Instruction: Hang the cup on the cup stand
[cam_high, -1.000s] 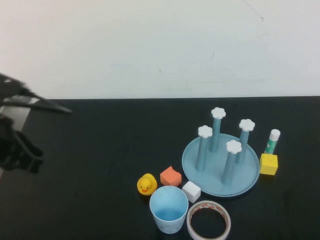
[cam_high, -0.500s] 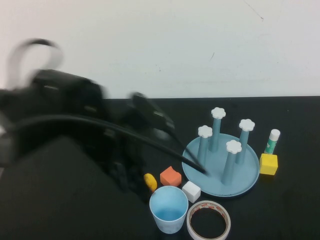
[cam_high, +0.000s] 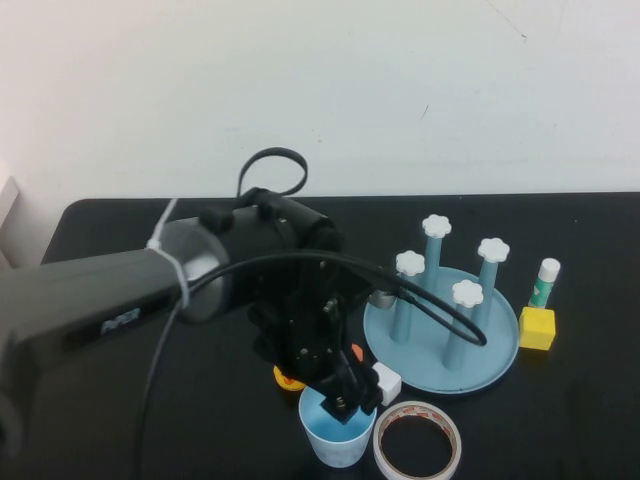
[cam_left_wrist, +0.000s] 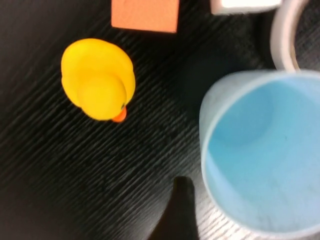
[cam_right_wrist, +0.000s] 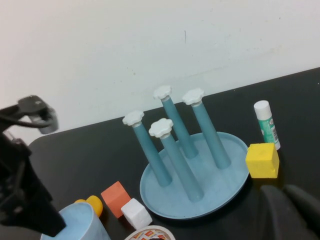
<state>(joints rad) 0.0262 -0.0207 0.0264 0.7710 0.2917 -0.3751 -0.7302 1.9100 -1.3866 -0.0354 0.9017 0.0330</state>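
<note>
hovering over the cup (cam_high: 338, 430) at the desk's near edge, upright beside the tape roll (cam_high: 418, 441), the left gripper (cam_high: 345, 400) held its fingers spread, empty; the right gripper (cam_right_wrist: 287, 210) sat parked, closed. light, thin-walled plastic, probably slippery: pinch the rim wall, away from the cup stand (cam_high: 442, 330)

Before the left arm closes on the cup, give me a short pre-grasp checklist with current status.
1. Cup upright, mouth up: ok.
2. Left gripper at the cup's rim: ok.
3. Left fingers open: ok.
4. One finger inside, one outside the wall: cannot tell.
5. Cup stand posts free of cups: ok.
6. Yellow duck and tape roll clear of the cup: not ok, both sit close.
7. Right gripper shut, away from the stand: ok.
</note>
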